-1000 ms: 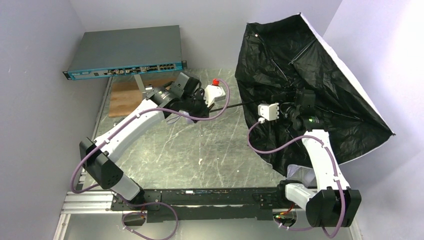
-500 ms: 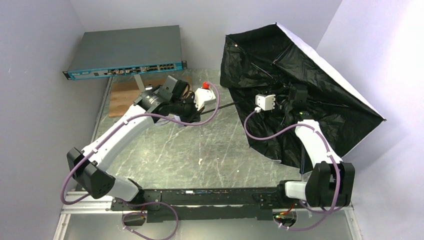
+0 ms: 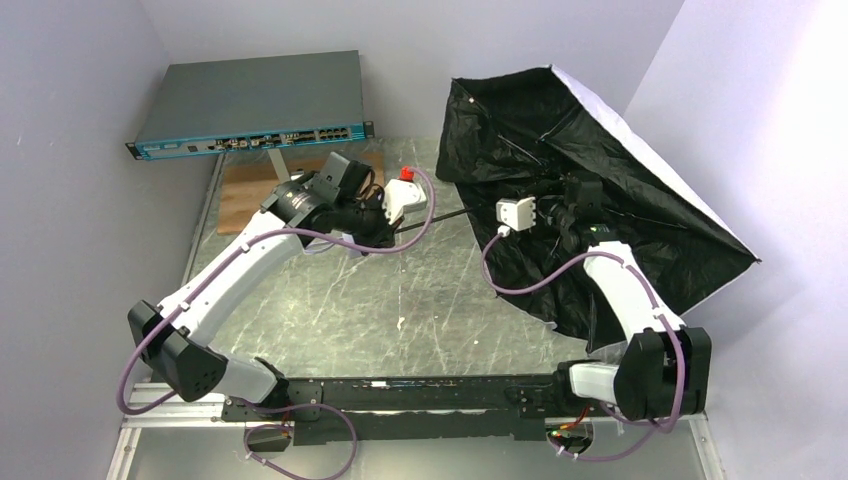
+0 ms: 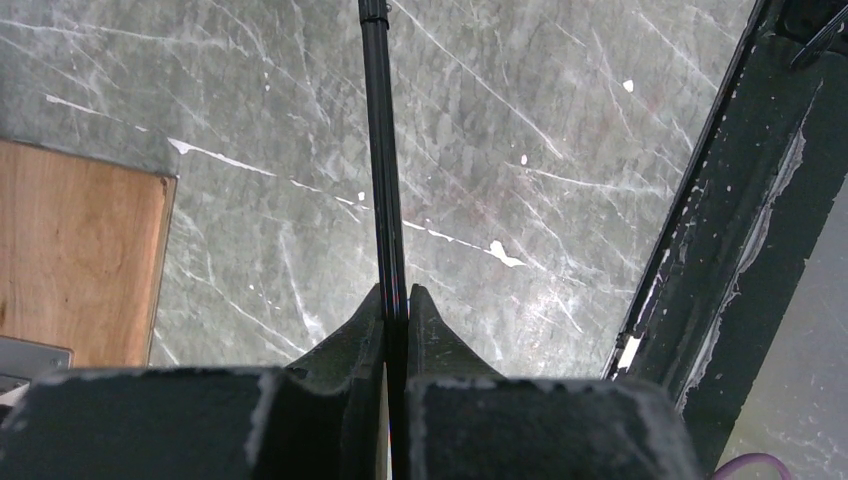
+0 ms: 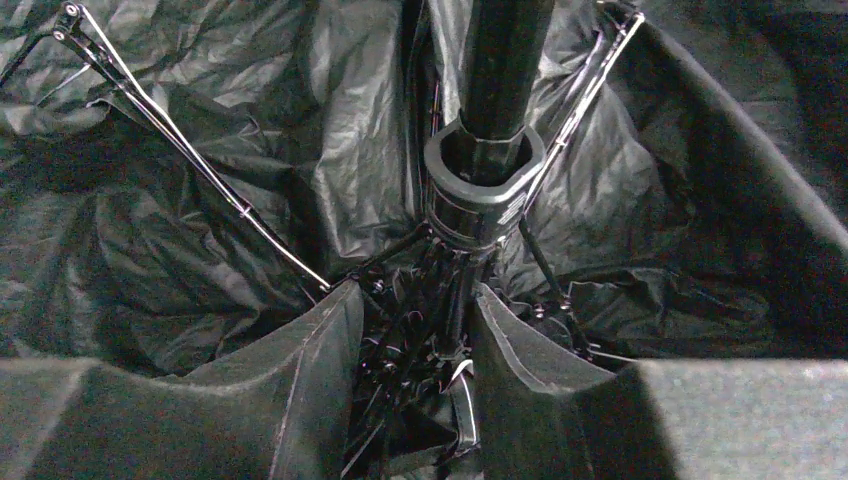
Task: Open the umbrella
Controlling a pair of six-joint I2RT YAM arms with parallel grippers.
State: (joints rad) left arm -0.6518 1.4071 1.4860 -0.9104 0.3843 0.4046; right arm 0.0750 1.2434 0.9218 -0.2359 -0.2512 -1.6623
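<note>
Top external view, nearest first: the marble table (image 3: 400, 300) is crossed by both arms from their bases at the near edge. Midway out, the left gripper (image 4: 396, 305) is clamped on the thin black shaft (image 3: 440, 216), with no gap left beside it. From there the shaft's long axis is laid rightward and slightly far, into the hub of the umbrella (image 3: 650, 235). The umbrella is partly spread at the right, its black inside turned toward the arms. The hub is reached by the right gripper (image 5: 415, 310), the farther one. Its jaws are set apart on either side of the rib cluster just below the runner (image 5: 485, 185). They do not press on it yet. The coming move is judged to be a push along that axis, away from the left gripper
</note>
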